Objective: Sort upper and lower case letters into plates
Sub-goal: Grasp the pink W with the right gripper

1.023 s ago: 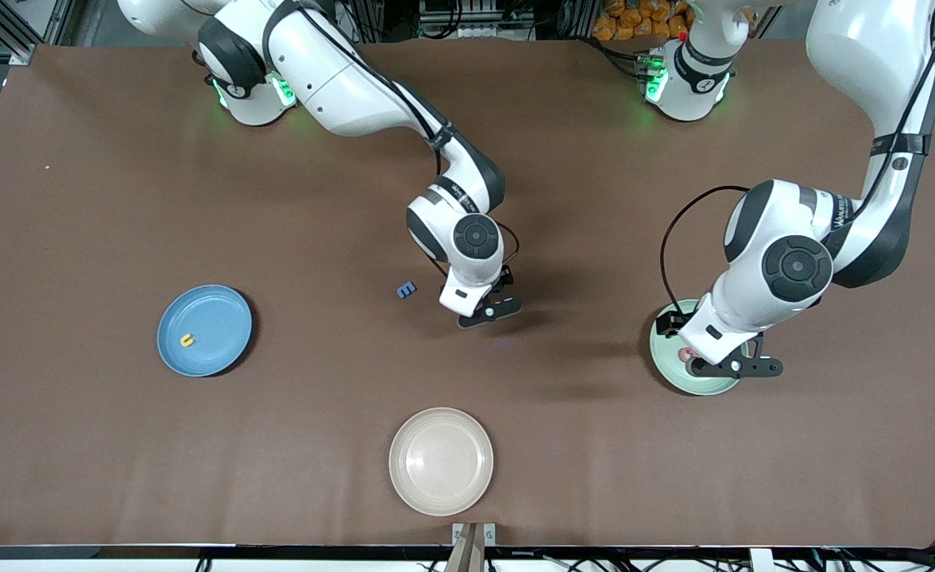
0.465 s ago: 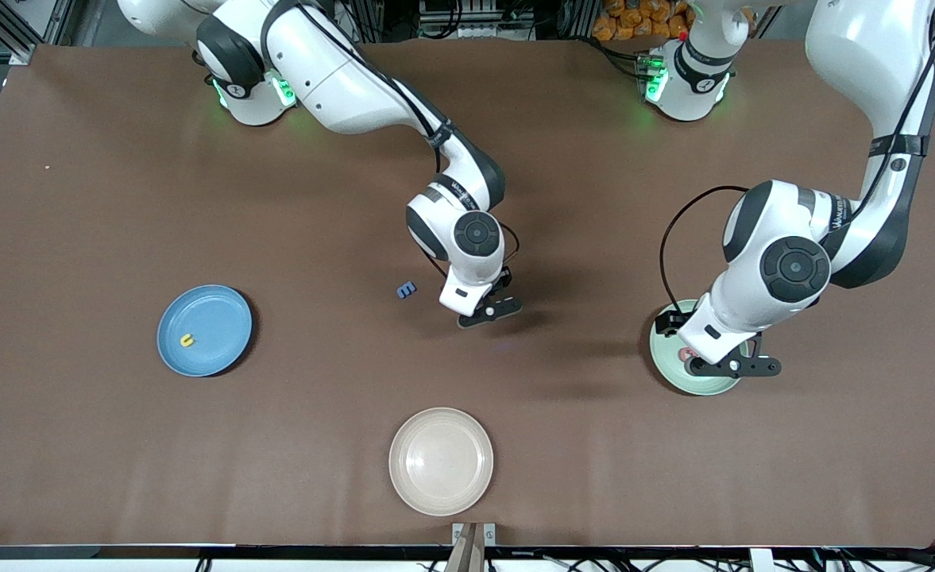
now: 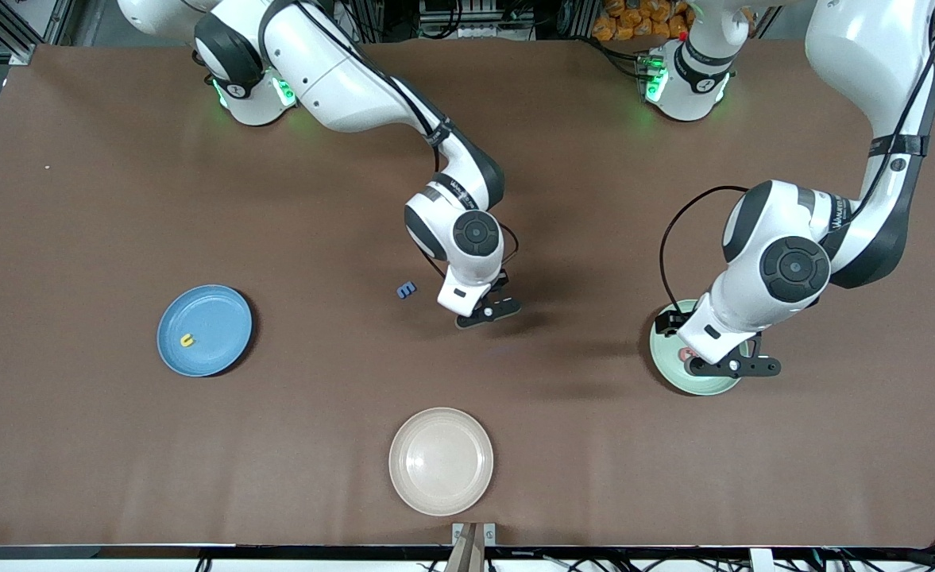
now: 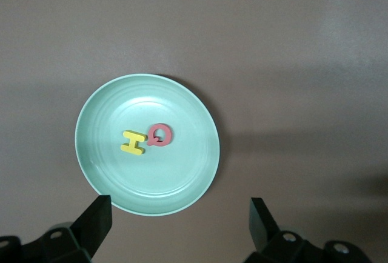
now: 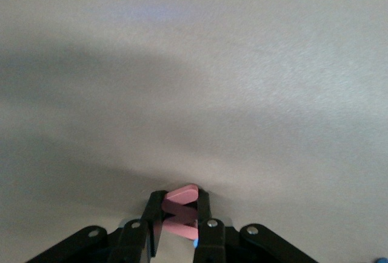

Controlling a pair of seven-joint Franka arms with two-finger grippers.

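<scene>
My right gripper [image 5: 180, 213] is shut on a pink zigzag letter [image 5: 183, 194] low over the table's middle [image 3: 487, 311]. A blue letter [image 3: 407, 290] lies on the table beside it, toward the right arm's end. The blue plate [image 3: 217, 311] holds one yellow letter [image 3: 187, 340]. My left gripper [image 4: 179, 209] hangs open over the pale green plate [image 4: 103, 172], nothing between its fingers. A yellow H [image 4: 133, 142] and a red Q [image 4: 160, 134] lie in that plate. In the front view the left hand [image 3: 733, 367] covers most of the green plate [image 3: 674, 380].
A cream-beige round plate [image 3: 441, 461] sits near the table's front edge, nearer the front camera than the right gripper. Brown table surface stretches between the three plates.
The right gripper's fingers have shut on the pink letter, and the hand has shifted slightly. The left arm has stayed in place, open over the green plate.
</scene>
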